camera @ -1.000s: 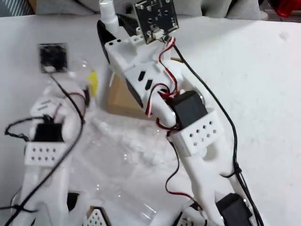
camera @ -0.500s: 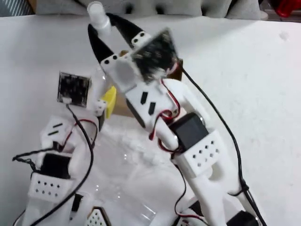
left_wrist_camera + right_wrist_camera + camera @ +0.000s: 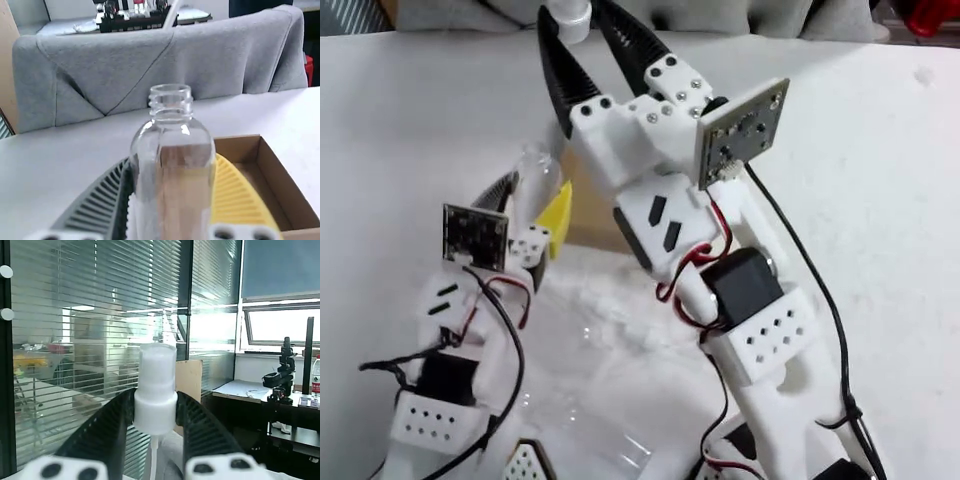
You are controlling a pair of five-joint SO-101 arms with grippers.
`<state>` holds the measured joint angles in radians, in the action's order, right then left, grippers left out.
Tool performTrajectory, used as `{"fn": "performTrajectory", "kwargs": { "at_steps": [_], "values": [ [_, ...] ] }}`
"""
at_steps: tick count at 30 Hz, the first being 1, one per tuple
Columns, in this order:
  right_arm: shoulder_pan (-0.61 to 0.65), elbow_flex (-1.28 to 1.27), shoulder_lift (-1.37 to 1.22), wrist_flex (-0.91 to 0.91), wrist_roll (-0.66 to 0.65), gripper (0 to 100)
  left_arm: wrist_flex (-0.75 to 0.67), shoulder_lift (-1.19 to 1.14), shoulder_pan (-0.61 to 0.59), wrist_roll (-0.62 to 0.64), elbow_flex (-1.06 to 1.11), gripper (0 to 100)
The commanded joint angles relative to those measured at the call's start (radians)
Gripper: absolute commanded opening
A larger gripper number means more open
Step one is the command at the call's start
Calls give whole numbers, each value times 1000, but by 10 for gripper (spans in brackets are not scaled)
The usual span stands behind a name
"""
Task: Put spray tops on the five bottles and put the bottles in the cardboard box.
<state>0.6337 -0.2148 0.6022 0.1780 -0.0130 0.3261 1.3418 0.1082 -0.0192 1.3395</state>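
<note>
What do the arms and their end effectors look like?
Both arms are white, with black motors and red and black cables. The right end effector has two black fingers; the left end effector has one grey and one yellow ribbed finger. Each wrist carries a camera board.

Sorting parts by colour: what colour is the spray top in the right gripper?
White; the spray top shows best in the right wrist view.

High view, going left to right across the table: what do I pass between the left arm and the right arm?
In order: left arm's camera board → clear bottle → cardboard box → right arm's camera board.
</note>
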Motion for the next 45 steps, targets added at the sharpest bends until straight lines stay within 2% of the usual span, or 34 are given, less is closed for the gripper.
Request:
{"fn": "performTrajectory", "kwargs": {
  "at_steps": [1,7,16,38,45],
  "values": [
    [-12,28,35,47,-23,15,-133,25,16,-5,26,22],
    [-12,72,33,127,-35,15,-247,25,18,-5,84,22],
    [19,64,33,124,-38,15,-245,31,73,-12,123,22],
    [15,52,30,147,-114,15,-245,31,65,-12,124,22],
    [15,81,-71,147,-115,15,-245,31,64,-12,124,22]
  ]
}}
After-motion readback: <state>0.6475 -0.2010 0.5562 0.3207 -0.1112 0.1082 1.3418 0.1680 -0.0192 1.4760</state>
